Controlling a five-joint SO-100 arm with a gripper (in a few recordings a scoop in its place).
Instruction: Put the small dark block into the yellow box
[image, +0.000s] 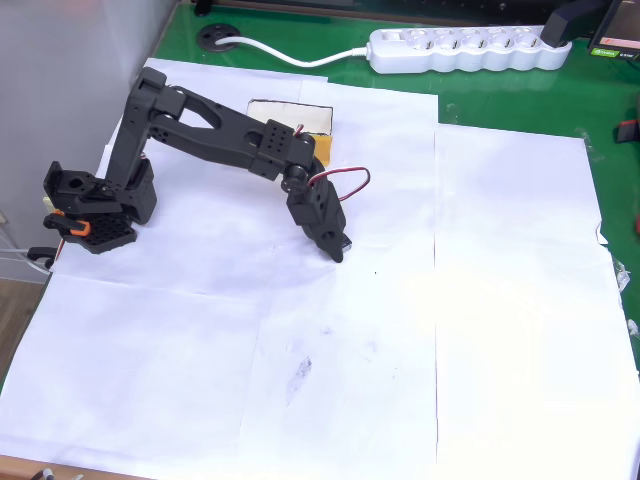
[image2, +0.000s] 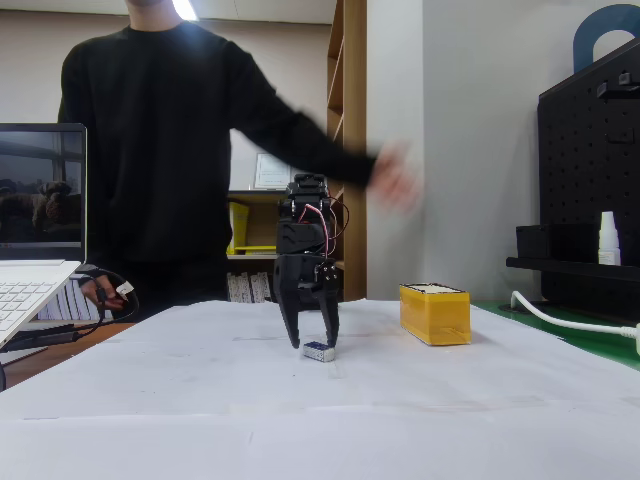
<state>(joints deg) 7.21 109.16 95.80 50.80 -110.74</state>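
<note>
Fixed view from table level has the black arm pointing straight down near the middle of the paper-covered table (image2: 150, 400), its gripper (image2: 312, 345) right at the surface. The two fingers (image2: 291, 320) are spread in a narrow V, and the small dark block (image2: 319, 351) sits on the paper under their tips, closer to the right-hand finger; the jaws look loosened around it rather than clamped, though whether a tip touches the block is too fine to tell. The yellow box (image2: 435, 313) stands upright on the paper off to the right of the gripper, clearly apart from it. Behind the table a person (image2: 170, 150) in a dark top stands with one arm stretched toward the right, the hand (image2: 395, 180) blurred. A laptop (image2: 30, 270) is open at the left edge.

From the overhead view the arm's base (image: 95, 205) sits near the left edge of the paper, and the arm reaches rightward across the box (image: 300, 117), hiding much of it, near the far edge of the paper. The gripper (image: 335, 245) ends just short of the paper's middle. A white power strip (image: 465, 48) lies on the green table (image: 500, 95) along the far edge.
</note>
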